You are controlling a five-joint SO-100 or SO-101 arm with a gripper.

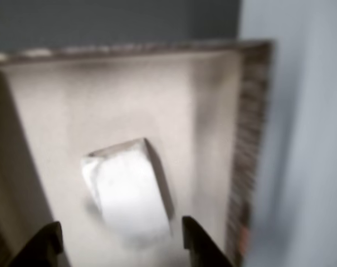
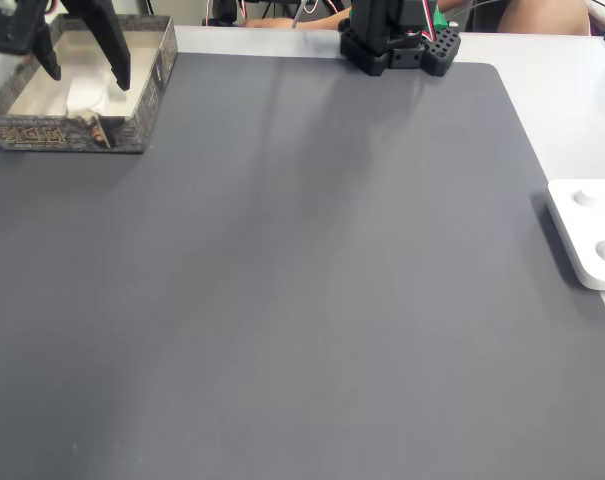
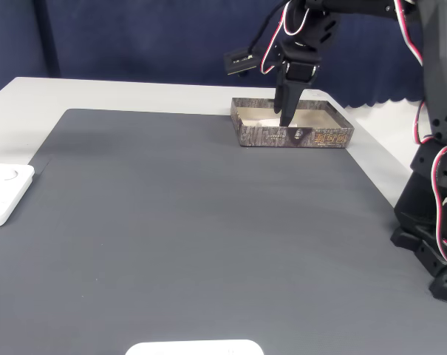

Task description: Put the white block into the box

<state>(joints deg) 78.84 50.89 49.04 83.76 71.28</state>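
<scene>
Other view, nearest: black two-finger gripper [image 1: 118, 236], fingertips spread apart and released, gripping nothing. Just beyond and between the fingertips, small matte white rectangular block [image 1: 128, 192], lying tilted on the pale floor inside the beige cardboard box [image 1: 249, 139] with its rough brownish rim. Farther out, seen in a fixed view: dark grey mat [image 2: 312, 300] under the box, white-grey plastic device [image 2: 592, 235] at its right edge.
</scene>
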